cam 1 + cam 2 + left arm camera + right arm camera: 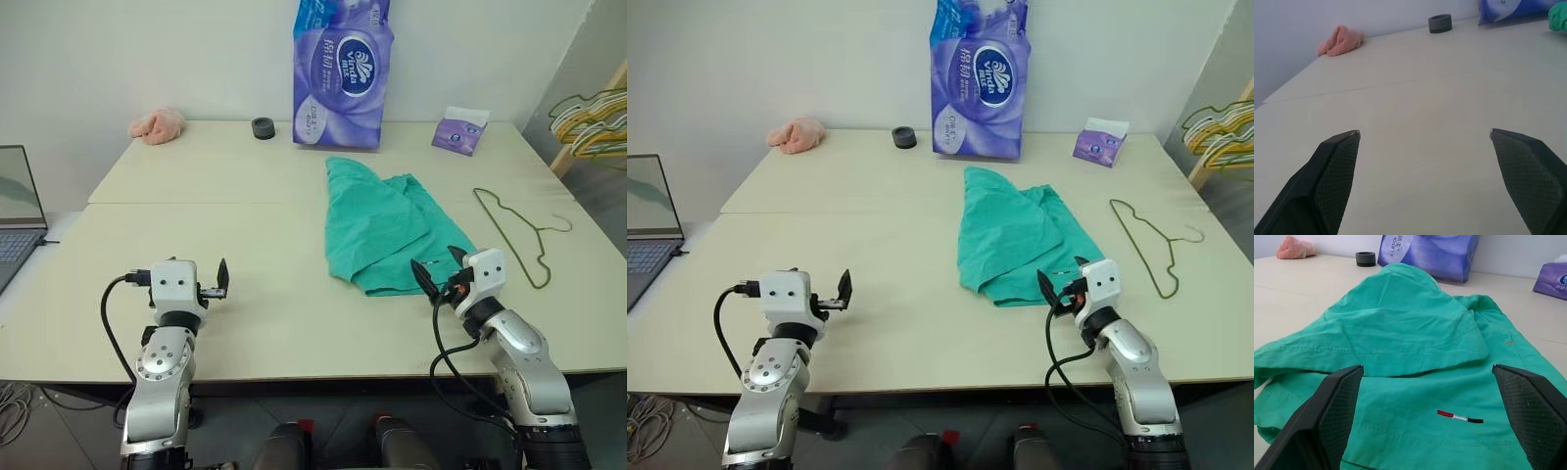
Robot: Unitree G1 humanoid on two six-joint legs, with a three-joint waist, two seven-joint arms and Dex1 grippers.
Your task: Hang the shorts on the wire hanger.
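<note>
Shorts (387, 227) lie crumpled flat on the table (245, 215), directly ahead of the right gripper (438, 271), whose fingers are spread and empty. Wire hanger (519, 233) lies flat just right of that gripper, apart from the shorts. Beyond stand a purple tissue pack (340, 73), small tissue packet (459, 130), tape roll (263, 128) and pink cloth (158, 125); left gripper (217, 282) spread, over bare tabletop.

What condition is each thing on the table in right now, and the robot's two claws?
shorts: crumpled, lying flat on table
wire hanger: lying flat beside shorts, bare
left gripper: open, empty
right gripper: open, empty, at shorts' near edge
laptop: lid open
pink cloth: bunched up
</note>
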